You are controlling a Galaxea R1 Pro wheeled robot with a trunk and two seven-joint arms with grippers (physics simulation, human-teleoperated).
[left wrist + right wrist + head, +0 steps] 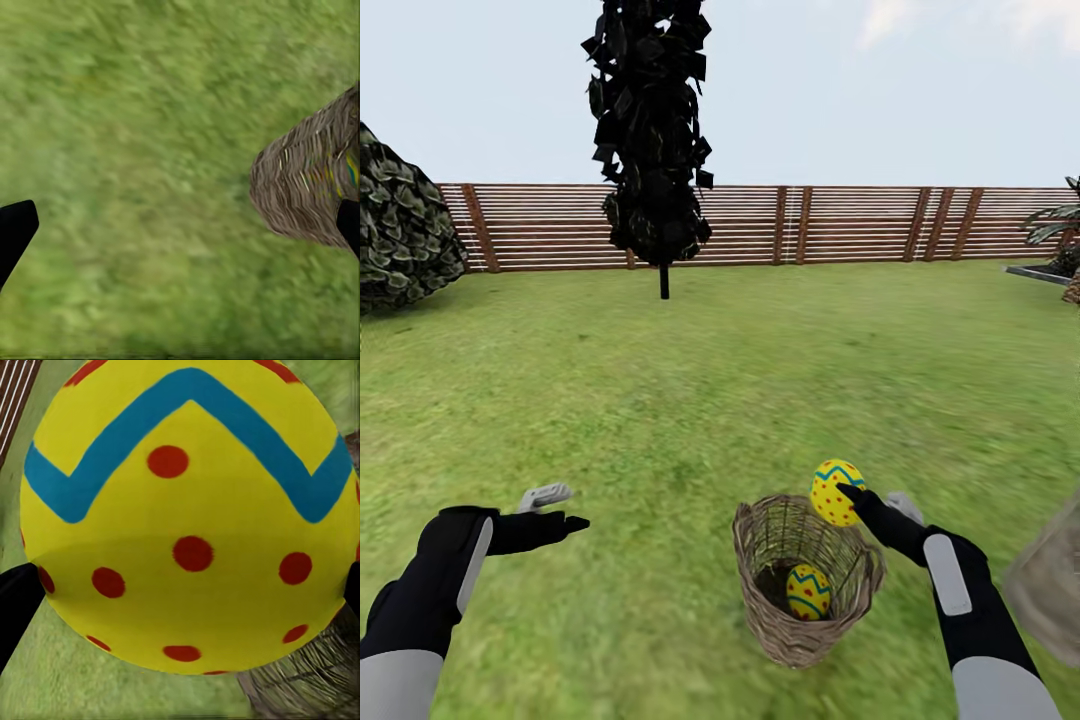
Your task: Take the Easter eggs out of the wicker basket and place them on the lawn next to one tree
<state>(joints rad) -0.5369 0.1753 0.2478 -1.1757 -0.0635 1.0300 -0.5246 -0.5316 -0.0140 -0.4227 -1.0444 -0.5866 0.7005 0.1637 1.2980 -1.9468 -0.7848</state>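
The wicker basket (803, 580) stands on the lawn (690, 380) in front of me, right of centre. One yellow Easter egg (809, 592) with red dots and a blue zigzag lies inside it. My right gripper (857, 500) is shut on a second Easter egg (834, 491), held just above the basket's far right rim; that egg (187, 517) looms large between the black fingertips (16, 600) in the right wrist view. My left gripper (560, 509) hangs open over bare grass left of the basket (311, 187). A thick-trunked tree is partly in sight at the right edge.
A narrow black conifer (652, 140) stands mid-lawn ahead, before a slatted wooden fence (800, 225). A dark leafy bush (400, 235) sits far left. Palm fronds (1060, 225) show at the far right edge, and a blurred grey tree trunk stands at the right.
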